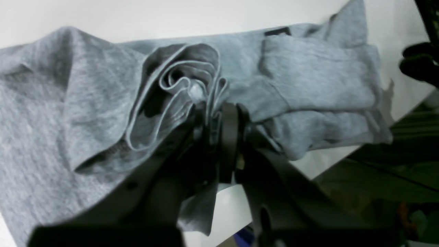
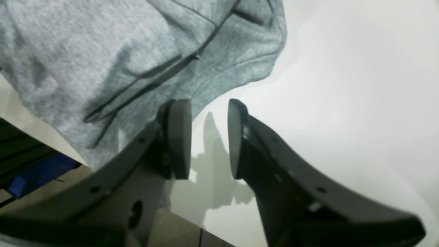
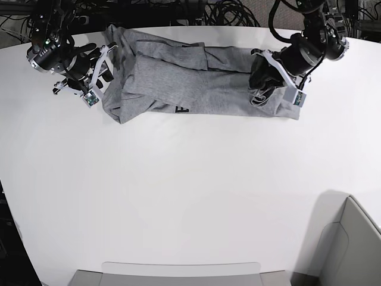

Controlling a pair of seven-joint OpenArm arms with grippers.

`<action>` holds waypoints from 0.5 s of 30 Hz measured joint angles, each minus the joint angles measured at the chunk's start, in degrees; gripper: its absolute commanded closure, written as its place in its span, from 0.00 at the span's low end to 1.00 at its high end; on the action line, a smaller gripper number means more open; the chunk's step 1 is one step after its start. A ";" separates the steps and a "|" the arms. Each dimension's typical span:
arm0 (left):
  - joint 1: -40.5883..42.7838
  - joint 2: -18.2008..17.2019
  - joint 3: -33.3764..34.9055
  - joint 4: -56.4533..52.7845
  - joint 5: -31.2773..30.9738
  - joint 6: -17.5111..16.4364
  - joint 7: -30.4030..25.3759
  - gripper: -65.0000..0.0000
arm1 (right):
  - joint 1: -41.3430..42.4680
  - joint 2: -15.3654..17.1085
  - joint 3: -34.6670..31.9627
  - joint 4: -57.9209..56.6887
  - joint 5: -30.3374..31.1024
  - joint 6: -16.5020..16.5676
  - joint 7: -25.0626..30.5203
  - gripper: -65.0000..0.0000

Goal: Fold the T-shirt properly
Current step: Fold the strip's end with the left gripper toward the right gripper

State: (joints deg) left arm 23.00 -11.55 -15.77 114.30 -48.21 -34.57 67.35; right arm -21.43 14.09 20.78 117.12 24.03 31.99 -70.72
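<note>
The heather-grey T-shirt (image 3: pixel 190 77) lies stretched along the far side of the white table (image 3: pixel 190 190), partly folded, with a bit of black lettering at its near edge. At its right end my left gripper (image 3: pixel 263 89) is shut on a bunch of gathered hem layers (image 1: pixel 192 89); the cloth is pinched between the black fingers (image 1: pixel 229 120). At the shirt's left end my right gripper (image 2: pixel 208 137) stands open, one pad (image 2: pixel 180 137) above the edge of the shirt (image 2: pixel 120 58). Only bare table shows between its jaws.
Cables and equipment crowd the back edge (image 3: pixel 196 12). A grey bin rim (image 3: pixel 178 271) sits at the near edge and a grey box (image 3: pixel 351 250) at the near right corner. The table edge drops off close beside both grippers (image 1: pixel 343 154).
</note>
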 measured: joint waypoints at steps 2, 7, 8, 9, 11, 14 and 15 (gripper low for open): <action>-0.15 0.98 0.04 -0.02 0.00 0.02 -0.09 1.00 | -0.02 -0.02 -0.02 0.00 -0.02 0.00 -0.02 0.73; -0.28 2.21 2.49 -0.04 4.66 -0.02 -0.98 1.00 | -0.02 -0.11 -0.17 0.00 -0.22 0.00 0.00 0.73; -0.31 2.49 3.32 -0.09 6.54 0.09 -1.79 1.00 | -0.02 -0.13 -0.17 0.00 -0.15 0.00 -0.02 0.73; -0.28 2.84 4.11 -0.11 8.37 0.00 -2.86 1.00 | -0.02 -0.15 -0.17 0.00 -0.11 -0.02 0.00 0.73; -0.31 2.97 6.21 -0.11 11.10 0.22 -4.92 1.00 | 0.00 -0.13 -0.17 0.00 -0.15 0.00 0.00 0.73; -0.28 2.99 9.03 -0.15 13.18 0.20 -5.90 1.00 | -0.02 -0.15 -0.17 0.00 -0.15 0.00 0.00 0.73; -0.28 3.02 9.44 -0.15 13.27 0.15 -5.90 1.00 | 0.00 -0.15 -0.17 0.00 -0.15 0.00 0.02 0.73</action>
State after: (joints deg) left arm 22.72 -8.54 -6.33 114.15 -34.94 -34.41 61.45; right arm -21.43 13.93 20.60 117.12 23.88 31.99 -70.70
